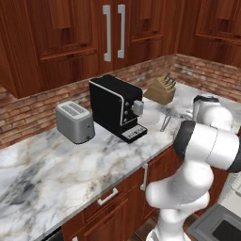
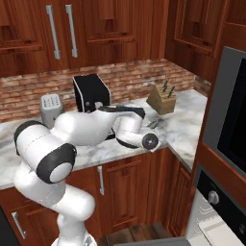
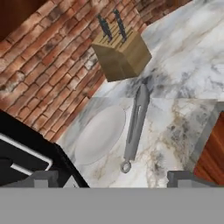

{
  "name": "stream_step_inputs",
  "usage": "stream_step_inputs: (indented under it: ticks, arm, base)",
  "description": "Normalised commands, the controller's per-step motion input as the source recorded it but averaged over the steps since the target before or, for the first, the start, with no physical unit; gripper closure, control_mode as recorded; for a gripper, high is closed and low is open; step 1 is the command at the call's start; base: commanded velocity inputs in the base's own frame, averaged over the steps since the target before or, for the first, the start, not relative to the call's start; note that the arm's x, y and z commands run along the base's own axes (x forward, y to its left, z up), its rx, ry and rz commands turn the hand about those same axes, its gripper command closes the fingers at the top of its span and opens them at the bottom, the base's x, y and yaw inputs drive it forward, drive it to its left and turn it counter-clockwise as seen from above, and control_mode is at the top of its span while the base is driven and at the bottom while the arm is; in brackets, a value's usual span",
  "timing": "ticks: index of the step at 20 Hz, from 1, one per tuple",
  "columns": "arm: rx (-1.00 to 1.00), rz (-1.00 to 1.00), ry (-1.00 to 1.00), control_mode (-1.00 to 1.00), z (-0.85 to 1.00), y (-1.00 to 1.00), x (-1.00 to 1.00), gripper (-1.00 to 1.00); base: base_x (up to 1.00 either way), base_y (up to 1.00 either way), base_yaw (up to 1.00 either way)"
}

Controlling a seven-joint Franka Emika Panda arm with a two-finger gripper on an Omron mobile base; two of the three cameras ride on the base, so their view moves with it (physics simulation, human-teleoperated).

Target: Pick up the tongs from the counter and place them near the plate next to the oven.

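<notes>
The slim silver-grey metal tongs [image 3: 135, 127] lie flat on the white-and-grey veined marble worktop [image 3: 188, 78], just beside the flat round pale plate [image 3: 99, 135], their joined ring end towards the camera and their tips pointing at the tan wooden knife block [image 3: 122, 54]; the robot's two-finger hand [image 3: 111, 177] hangs above them with its jaws spread wide and nothing between them, so the tongs look still to be picked up.

As a judgement, the tongs are light, stiff and slick, apt to skate on polished stone or spring if squeezed; the middle of the two narrow arms, taken across their width, gives the surest hold, not the ring end.

Room is tight on one side: the black coffee machine [image 1: 115, 107] stands close behind the plate and the red brick wall [image 3: 52, 57] backs the knife block; the worktop's front edge runs near the tongs on the other side, with bare marble open towards the corner.
</notes>
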Motion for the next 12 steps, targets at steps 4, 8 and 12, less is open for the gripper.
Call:
stream_step_inputs:
  ticks: [4,8,12]
  arm:
    - [-0.40,0.01,0.00,-1.00,0.65,0.71,-1.00,-1.00]
    - [-0.49,0.04,0.04,-1.00,0.69,0.81,-1.00,-1.00]
    - [-0.52,0.04,0.11,-1.00,0.63,0.90,-1.00,-1.00]
  base:
    - [0.00,0.00,0.00]
    - [0.00,0.00,0.00]
    - [0.00,0.00,0.00]
